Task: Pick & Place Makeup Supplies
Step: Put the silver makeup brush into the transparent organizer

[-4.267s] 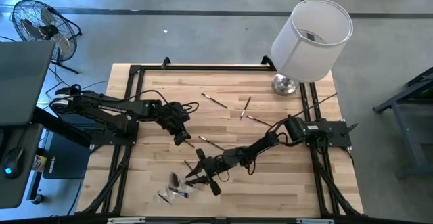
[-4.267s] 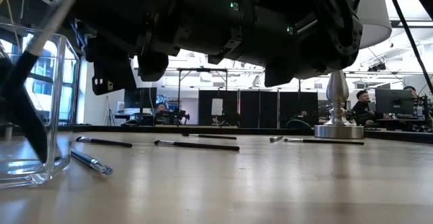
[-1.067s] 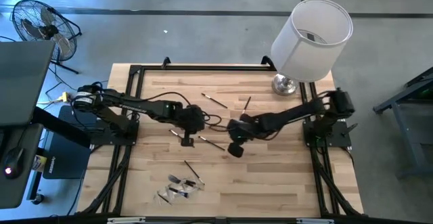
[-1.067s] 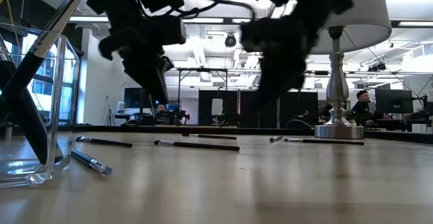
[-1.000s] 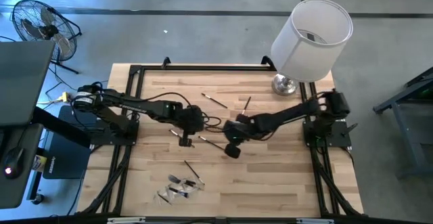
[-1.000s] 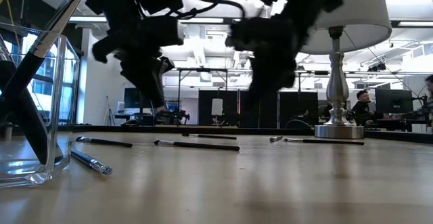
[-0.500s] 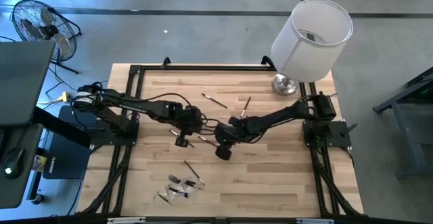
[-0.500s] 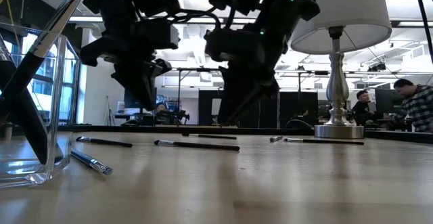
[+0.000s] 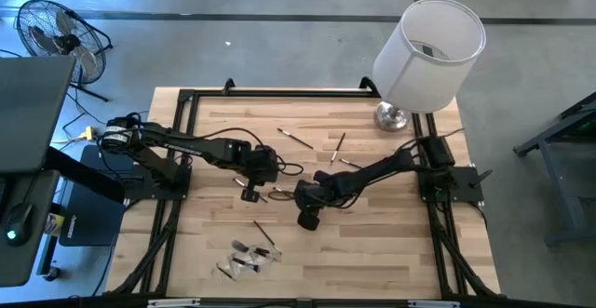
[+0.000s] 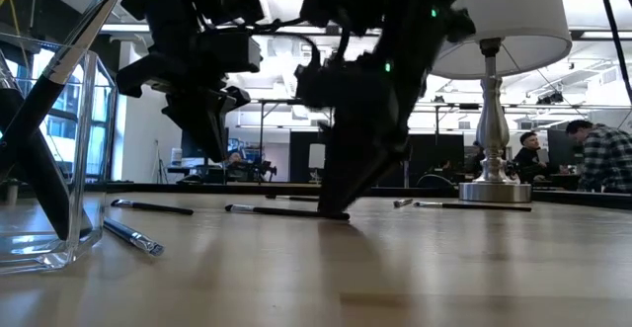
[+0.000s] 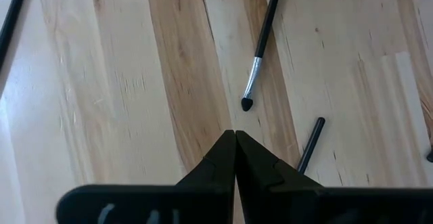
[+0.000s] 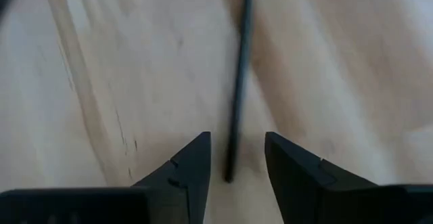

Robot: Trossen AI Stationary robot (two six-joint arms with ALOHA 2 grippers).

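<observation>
Several thin dark makeup brushes lie flat on the wooden table point(image 9: 372, 224). One brush point(image 12: 238, 82) lies with its handle end between the open fingers of my right gripper point(image 12: 237, 139), which stands low over the table's middle point(image 9: 300, 201) and touches nothing. My left gripper point(image 11: 235, 135) is shut and empty above the table, left of the middle point(image 9: 250, 192). Just beyond its tips lies a brush with a black tip point(image 11: 256, 61). More brushes lie toward the far side point(image 9: 296, 139) and near the front point(image 9: 265, 235).
A clear container point(image 10: 49, 169) holding brushes stands near the front edge point(image 9: 244, 257). A lamp with a white shade point(image 9: 428, 52) stands at the far right corner. Black cables point(image 9: 289, 167) trail between the arms. People sit in the room behind point(image 10: 592, 154).
My right gripper has moved toward the table's middle and come down close to the wood over a brush's handle end. Its fingers have opened. My left gripper has turned and moved a little, staying shut.
</observation>
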